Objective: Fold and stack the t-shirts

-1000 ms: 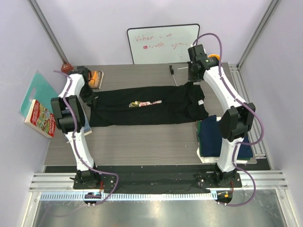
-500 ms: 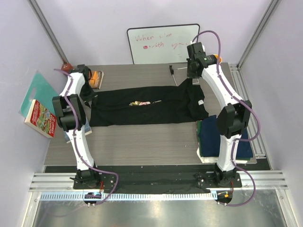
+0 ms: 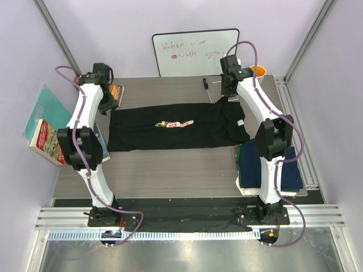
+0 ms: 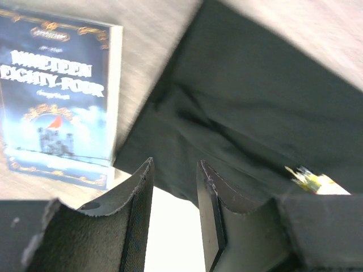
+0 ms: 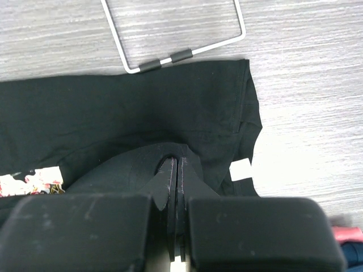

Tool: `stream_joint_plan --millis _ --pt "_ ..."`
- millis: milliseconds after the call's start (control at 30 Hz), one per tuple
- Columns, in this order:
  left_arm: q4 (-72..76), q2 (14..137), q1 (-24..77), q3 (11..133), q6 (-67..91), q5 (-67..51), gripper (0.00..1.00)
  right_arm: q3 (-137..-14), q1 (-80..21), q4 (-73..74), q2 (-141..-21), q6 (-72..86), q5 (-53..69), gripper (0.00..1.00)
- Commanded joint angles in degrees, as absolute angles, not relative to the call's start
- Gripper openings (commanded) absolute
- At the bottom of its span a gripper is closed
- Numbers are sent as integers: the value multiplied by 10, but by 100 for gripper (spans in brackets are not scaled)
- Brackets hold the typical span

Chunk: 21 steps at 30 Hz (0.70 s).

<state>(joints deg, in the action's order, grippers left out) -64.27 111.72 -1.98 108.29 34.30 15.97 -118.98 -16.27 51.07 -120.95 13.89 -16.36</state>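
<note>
Pinching band-folded black t-shirt [image 3: 147, 133] with right jaws, holding left jaws apart; yet to stack on navy pile [image 3: 248, 164] beside it.

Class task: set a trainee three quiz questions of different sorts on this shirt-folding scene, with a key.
1. True or false: the left gripper has its jaws clamped on the black t-shirt.
2. Which book lies beside the shirt's left end? A Nineteen Eighty-Four; B Dune; C Emma.
3. Fill in: the ____ gripper is shut on a raised fold of the shirt.
Key: 1 false, the jaws stand open; 2 A; 3 right gripper.
</note>
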Motion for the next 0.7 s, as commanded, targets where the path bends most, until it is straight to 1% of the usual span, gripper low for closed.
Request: stream_joint_plan --millis 0,33,167,267,333,667 --pt "-591 1069 15 1056 345 131 37 -1235 -156 485 -1213 149 -170 1" --pt "-575 1067 20 1046 345 72 36 -1237 -155 485 -1214 149 -171 1" --pt "-552 1075 57 963 347 38 31 -1226 -153 476 -1210 150 -186 1" --pt "-544 1093 66 919 359 15 17 -1216 -149 473 -1210 149 -185 1" --pt "-551 1108 66 911 359 15 12 -1209 -149 471 -1211 147 -181 1" --pt "-573 1152 65 934 335 98 10 -1173 -149 474 -1230 138 -148 1"
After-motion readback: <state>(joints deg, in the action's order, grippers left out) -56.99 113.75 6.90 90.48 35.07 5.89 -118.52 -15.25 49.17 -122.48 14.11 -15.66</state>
